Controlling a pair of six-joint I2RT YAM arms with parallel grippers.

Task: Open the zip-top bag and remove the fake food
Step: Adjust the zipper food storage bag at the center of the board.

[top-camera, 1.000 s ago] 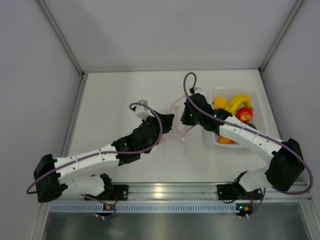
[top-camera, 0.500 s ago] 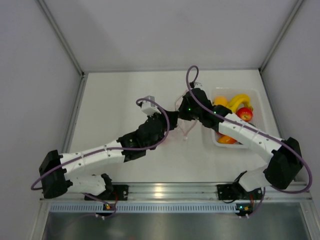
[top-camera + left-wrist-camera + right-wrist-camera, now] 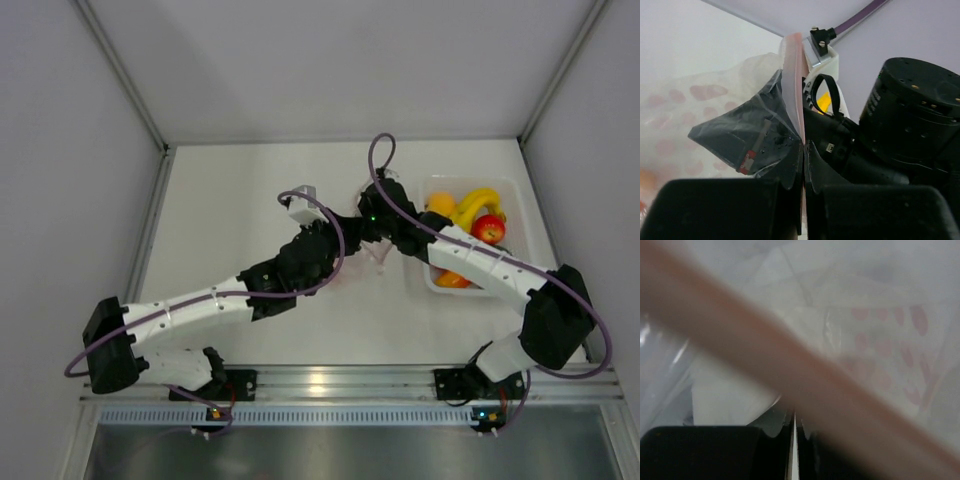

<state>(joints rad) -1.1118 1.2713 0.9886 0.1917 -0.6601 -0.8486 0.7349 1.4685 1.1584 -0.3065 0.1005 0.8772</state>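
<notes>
White worktop (image 3: 250,190), pale enclosure walls. Noted left end effector (image 3: 804,145) clamped on pink zip strip (image 3: 796,75) of zip-top bag (image 3: 735,95); right end effector (image 3: 792,422) shut and empty, pushed into bag's mouth behind film. Found bag held mid-worktop between both arms. Logged fake food (image 3: 478,212) in clear tray (image 3: 512,186) to right; bag contents unclear. Judged film light, limp, crinkly, slippery: best gripped at stiffer strip lips, one side each, then parted gently to avoid slipping or tearing.
</notes>
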